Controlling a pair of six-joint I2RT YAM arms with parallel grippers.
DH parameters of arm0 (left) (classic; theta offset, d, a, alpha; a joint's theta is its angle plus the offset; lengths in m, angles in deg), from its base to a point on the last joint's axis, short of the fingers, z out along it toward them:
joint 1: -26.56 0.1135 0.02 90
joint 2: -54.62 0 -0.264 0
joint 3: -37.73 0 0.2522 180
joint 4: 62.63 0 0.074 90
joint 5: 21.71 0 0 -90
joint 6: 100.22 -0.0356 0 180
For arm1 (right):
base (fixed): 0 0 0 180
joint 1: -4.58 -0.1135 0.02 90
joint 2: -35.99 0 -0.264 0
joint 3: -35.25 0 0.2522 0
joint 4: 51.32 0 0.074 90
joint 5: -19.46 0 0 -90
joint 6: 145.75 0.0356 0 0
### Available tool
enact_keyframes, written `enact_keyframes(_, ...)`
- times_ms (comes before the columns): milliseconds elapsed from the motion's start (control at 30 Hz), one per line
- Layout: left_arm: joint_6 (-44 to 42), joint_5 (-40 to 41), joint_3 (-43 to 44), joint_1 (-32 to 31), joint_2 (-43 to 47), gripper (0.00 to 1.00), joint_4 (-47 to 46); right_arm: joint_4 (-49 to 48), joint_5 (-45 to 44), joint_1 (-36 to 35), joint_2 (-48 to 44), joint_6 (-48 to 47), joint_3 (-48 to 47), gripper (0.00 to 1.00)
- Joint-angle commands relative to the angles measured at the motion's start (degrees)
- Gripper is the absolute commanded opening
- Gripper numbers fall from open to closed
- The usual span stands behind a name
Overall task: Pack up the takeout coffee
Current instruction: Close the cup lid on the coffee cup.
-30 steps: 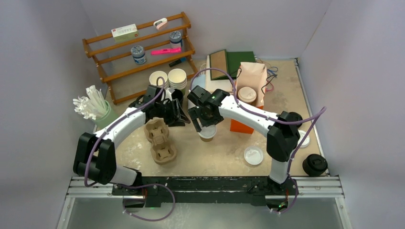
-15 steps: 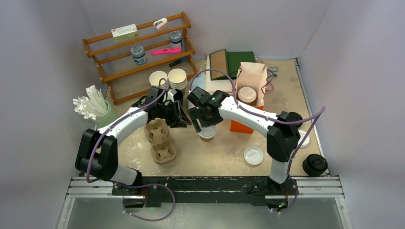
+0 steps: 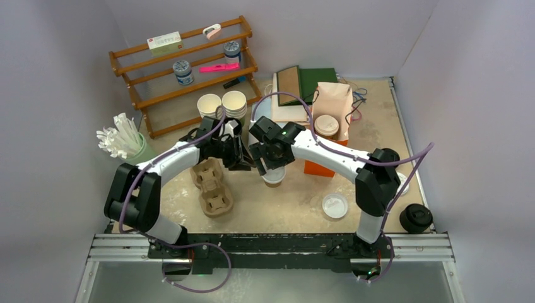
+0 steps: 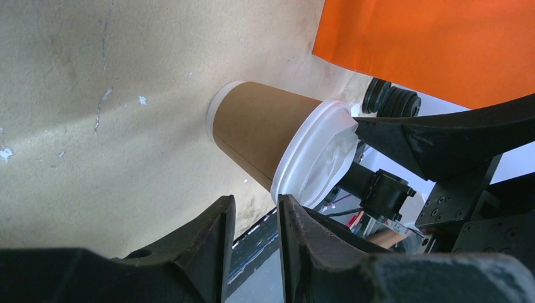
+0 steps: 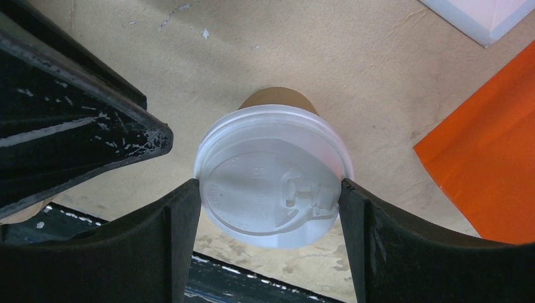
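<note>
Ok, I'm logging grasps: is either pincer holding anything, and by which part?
The right pincer grips the white lid by opposite sides of its rim, atop the brown cup. The left pincer holds nothing.

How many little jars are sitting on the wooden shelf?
2. One jar sits toward the left of the wooden rack's middle shelf. The other jar is toward its right end, near the pink marker. The rails could hide something small.

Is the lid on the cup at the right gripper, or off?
On. The white lid covers the brown cup's mouth in both wrist views. Whether it is fully pressed down, cannot tell.
</note>
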Motion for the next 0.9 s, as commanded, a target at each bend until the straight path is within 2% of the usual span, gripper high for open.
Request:
enact_keyframes(0,1.19,-3.64,-0.79,-0.45,-1.24,0.32,-4.87,0.26,-0.15,0.34,-0.28,-0.56,4.05,0.76)
enact_keyframes(600,3.03,-8.12,0.74,-2.44,-7.25,0.32,-11.07,-4.11,0.93,0.25,-2.48,-3.84,6.99,0.75)
enact_keyframes(867,0.27,-4.98,0.97,-2.74,-9.20,0.22,-6.23,-4.63,1.67,0.27,-2.73,-3.92,7.85,0.75)
